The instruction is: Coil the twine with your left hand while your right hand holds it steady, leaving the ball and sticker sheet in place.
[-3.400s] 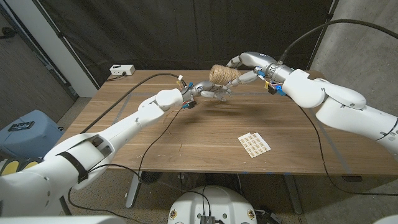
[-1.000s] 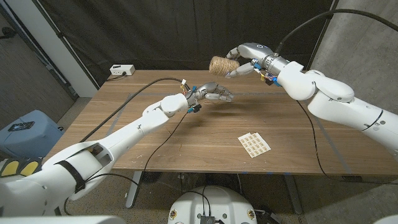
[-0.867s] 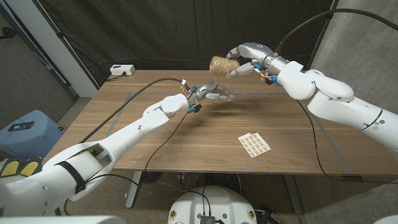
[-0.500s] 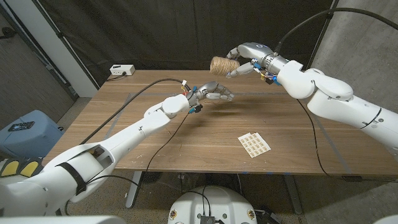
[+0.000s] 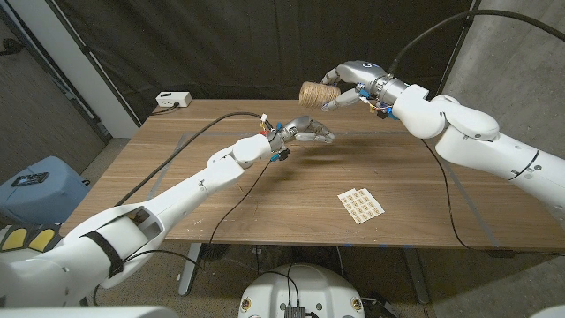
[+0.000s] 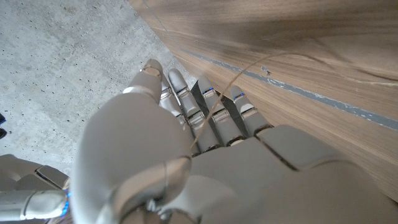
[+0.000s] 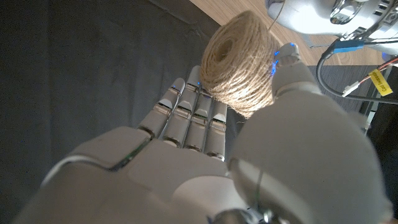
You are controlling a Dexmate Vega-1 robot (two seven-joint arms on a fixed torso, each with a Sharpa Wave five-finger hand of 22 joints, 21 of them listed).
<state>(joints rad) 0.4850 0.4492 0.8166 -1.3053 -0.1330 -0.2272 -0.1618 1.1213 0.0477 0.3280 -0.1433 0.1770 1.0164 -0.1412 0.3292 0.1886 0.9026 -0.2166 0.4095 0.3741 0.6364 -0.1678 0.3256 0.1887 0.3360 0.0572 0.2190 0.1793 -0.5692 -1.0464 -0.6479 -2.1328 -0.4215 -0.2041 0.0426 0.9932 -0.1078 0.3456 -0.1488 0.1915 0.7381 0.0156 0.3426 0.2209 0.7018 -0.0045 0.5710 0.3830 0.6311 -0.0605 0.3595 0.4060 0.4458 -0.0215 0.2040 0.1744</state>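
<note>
Right hand point(image 5: 346, 81) grasps the tan ball of wound twine point(image 5: 312, 93) — raised above the far edge of the wooden tabletop point(image 5: 265, 194). Left hand point(image 5: 305, 132) hovers just below it, a loose twine strand point(image 6: 214, 109) crossing its fingers; grip cannot be confirmed. White sticker sheet point(image 5: 361, 205) lies toward the near right corner.

Rough fibrous twine ball point(image 7: 239, 65), seemingly jute

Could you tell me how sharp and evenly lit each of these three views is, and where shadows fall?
Head view: sharp, evenly lit; soft shadow on the table under the left hand; sticker sheet crisp. Left wrist view: hand close and soft, wood grain clearer, thin strand visible. Right wrist view: twine ball in focus, hand smooth and blurred, backdrop dark.
</note>
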